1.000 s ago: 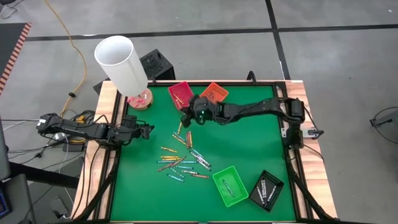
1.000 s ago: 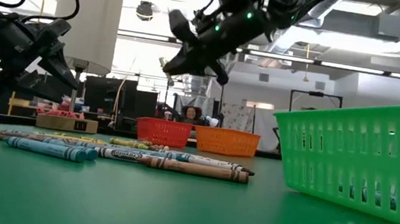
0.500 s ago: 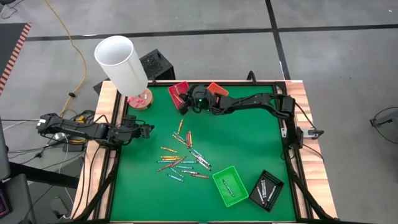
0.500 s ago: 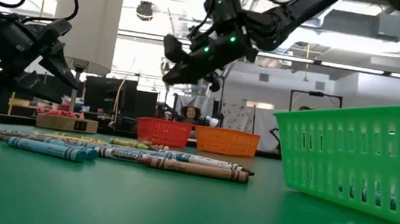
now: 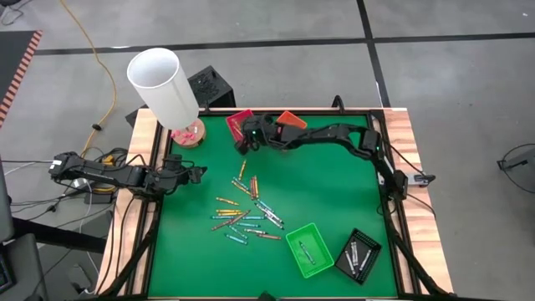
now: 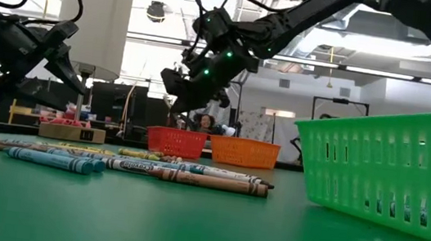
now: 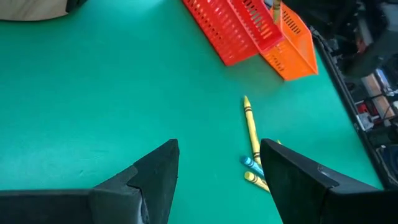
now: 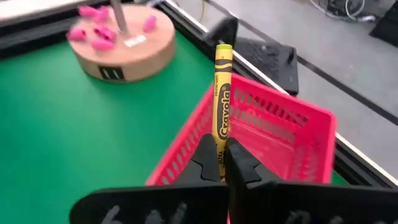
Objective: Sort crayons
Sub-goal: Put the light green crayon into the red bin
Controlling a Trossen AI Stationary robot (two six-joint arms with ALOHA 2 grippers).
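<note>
**Crayons: one yellow stick over the red basket, many others loose on the green mat**

Crayons (image 5: 245, 214), thin paper-wrapped sticks in yellow, orange, blue and brown, are lying scattered near the middle of the green table mat (image 5: 334, 192). The high view is showing this spread, but not what the right gripper (image 5: 243, 139) is carrying. The right wrist view is revealing it: the fingers are clenching a yellow crayon (image 8: 221, 106) that is standing upright, printed label readable, just above the red slatted plastic basket (image 8: 273, 137). A round wooden disc with pink pieces (image 8: 121, 40) is sitting beyond it. The low view is placing that gripper (image 6: 177, 83) high above the red basket and the orange plastic basket (image 6: 244, 151). The left gripper (image 7: 217, 168) is hovering at the mat's left edge, its fingers parted and gripping nothing, with a few crayons lying ahead of it.
</note>
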